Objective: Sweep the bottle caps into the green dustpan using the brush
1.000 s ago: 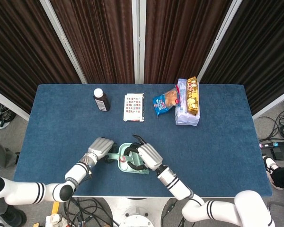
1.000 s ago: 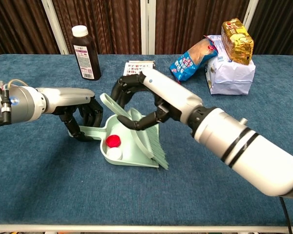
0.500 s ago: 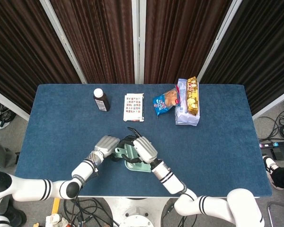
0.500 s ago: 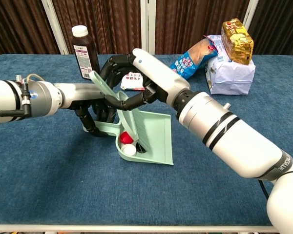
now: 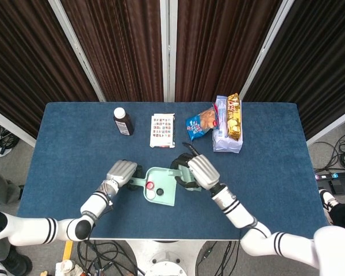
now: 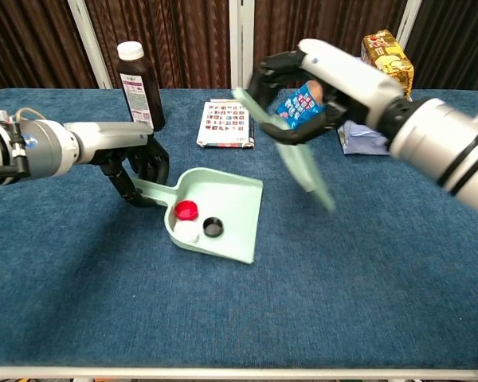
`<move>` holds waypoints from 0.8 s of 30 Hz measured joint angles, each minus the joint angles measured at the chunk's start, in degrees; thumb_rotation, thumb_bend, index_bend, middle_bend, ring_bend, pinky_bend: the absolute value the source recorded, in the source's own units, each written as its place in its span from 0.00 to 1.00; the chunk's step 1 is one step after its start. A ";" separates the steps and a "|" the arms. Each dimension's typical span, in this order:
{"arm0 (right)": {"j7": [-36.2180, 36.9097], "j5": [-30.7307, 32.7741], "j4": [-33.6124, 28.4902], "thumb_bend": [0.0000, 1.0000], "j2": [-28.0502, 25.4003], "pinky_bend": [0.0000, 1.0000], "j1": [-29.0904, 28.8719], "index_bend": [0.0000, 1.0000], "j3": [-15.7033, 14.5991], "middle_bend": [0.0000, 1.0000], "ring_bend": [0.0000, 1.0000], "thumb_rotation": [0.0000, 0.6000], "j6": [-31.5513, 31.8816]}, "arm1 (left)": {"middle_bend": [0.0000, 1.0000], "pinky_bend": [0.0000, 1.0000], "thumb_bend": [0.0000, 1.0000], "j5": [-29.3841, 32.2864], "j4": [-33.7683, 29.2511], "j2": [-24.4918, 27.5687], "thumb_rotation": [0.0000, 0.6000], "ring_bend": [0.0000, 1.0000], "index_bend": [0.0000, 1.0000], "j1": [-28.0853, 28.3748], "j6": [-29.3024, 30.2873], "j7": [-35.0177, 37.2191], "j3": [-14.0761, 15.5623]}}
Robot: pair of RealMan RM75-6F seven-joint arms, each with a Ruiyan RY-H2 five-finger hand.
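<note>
Three caps (image 6: 193, 219) lie in the back of the dustpan (image 6: 231, 208): a white one nearest, a black one at its 3 o'clock, a red one just behind. They are light, hard and likely to roll or skip, so the pan wants to be kept level. The pan rests on the tabletop (image 6: 366, 286), thin stiff plastic, light enough to slide on the cloth, and best held by its handle. That is where the left robot hand (image 6: 139, 163) grips it, fingers curled round the stem at the pan's 10 o'clock. Toward 2 o'clock, lifted clear of the pan, the right robot hand (image 6: 307, 91) clasps the brush (image 6: 299, 155) by its upper handle, bristles hanging down and blurred. The brush looks light, with soft bristles. Far back stand a bottle (image 6: 139, 86), a booklet (image 6: 227, 123) and snack bags (image 6: 378, 87).
</note>
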State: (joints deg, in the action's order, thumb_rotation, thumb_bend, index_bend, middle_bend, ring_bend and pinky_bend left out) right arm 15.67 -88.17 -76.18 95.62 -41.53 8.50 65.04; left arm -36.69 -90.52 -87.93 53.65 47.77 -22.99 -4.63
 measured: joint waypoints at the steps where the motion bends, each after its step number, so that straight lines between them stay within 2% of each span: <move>1: -1.35 0.25 -1.00 0.62 -1.98 0.04 0.19 0.76 -0.42 0.67 0.32 1.00 -0.85 | 0.35 0.27 0.35 -0.34 -0.03 0.22 1.00 0.25 0.27 -0.38 -0.04 0.79 -0.04; 5: -9.41 1.91 -4.78 0.62 -9.42 0.03 0.81 0.70 -2.55 0.64 0.27 1.00 -5.34 | 0.29 0.27 0.27 -2.64 -0.05 0.55 1.00 0.18 0.22 -1.86 0.43 3.71 -0.57; 9: -17.71 3.97 -7.15 0.58 -12.18 0.00 1.12 0.61 -4.46 0.57 0.20 1.00 -9.11 | 0.29 0.26 0.23 -6.70 -0.73 0.95 1.00 0.18 0.21 -3.60 2.76 5.95 -1.21; 11: -22.12 5.28 -7.83 0.54 -12.87 0.00 1.29 0.52 -5.35 0.52 0.15 1.00 -10.66 | 0.29 0.25 0.23 -9.13 -1.46 1.65 1.00 0.18 0.21 -4.81 4.88 6.74 -1.36; 15: -29.32 9.40 -8.91 0.32 -13.63 0.00 1.51 0.18 -6.64 0.31 0.01 1.00 -13.85 | 0.29 0.24 0.22 -11.67 -2.56 3.70 1.00 0.18 0.21 -7.39 9.45 7.23 -1.30; 17: -32.04 12.11 -9.73 0.25 -13.86 0.00 1.76 0.11 -7.05 0.26 0.00 1.00 -14.98 | 0.29 0.23 0.22 -12.51 -2.72 4.75 1.00 0.18 0.21 -8.81 12.10 6.77 -1.00; 20: -33.22 13.82 -10.90 0.22 -14.26 0.00 2.77 0.05 -7.29 0.23 0.00 1.00 -14.58 | 0.29 0.21 0.22 -13.37 -2.13 5.79 1.00 0.18 0.21 -10.77 16.05 4.46 -0.07; 24: -31.05 13.02 -12.06 0.22 -15.96 0.00 4.66 0.01 -7.35 0.21 0.01 1.00 -11.41 | 0.29 0.21 0.21 -14.06 -1.07 7.56 1.00 0.18 0.22 -14.40 19.96 1.45 1.67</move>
State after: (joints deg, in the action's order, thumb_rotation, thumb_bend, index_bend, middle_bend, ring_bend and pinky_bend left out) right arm -15.38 -75.14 -88.24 79.66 -36.87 1.15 53.63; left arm -50.74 -91.59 -80.37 39.24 67.73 -21.54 -2.96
